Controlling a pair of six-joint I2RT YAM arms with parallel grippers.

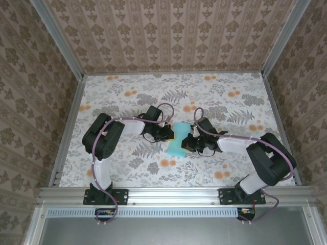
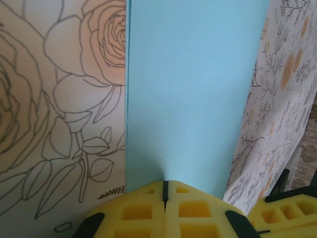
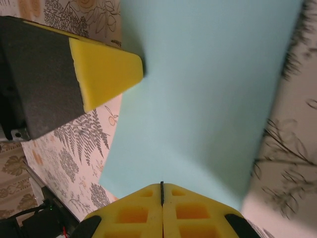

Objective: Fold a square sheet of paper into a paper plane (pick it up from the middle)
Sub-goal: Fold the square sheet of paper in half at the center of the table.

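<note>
Paper between left hand, right hand

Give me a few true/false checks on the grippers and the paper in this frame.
1. The left gripper is shut on the paper. True.
2. The right gripper is open, clear of the paper. False: it is shut on the paper too.
3. The paper is red. False: it is turquoise-blue.
4. The paper is near the middle of the table. True.
5. The left gripper and right gripper hold opposite sides of the paper. True.
</note>
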